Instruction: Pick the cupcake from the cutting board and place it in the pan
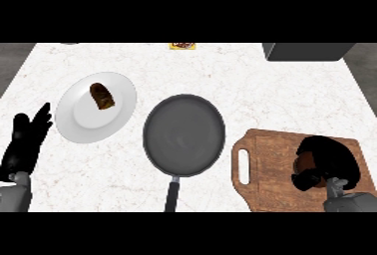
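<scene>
The right hand (329, 158) sits over the board (269, 172), fingers curled round the cupcake (304, 161) — only a brown sliver of it shows. The pan (184, 134) lies just left of the board. At the left edge, the left hand (24, 141) rests, fingers straight, beside a plate (77, 117).

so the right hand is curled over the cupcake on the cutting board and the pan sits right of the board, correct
Not quite. In the head view the pan sits left of the cutting board, between it and the white plate. The right hand is indeed curled over the cupcake on the board.
</scene>
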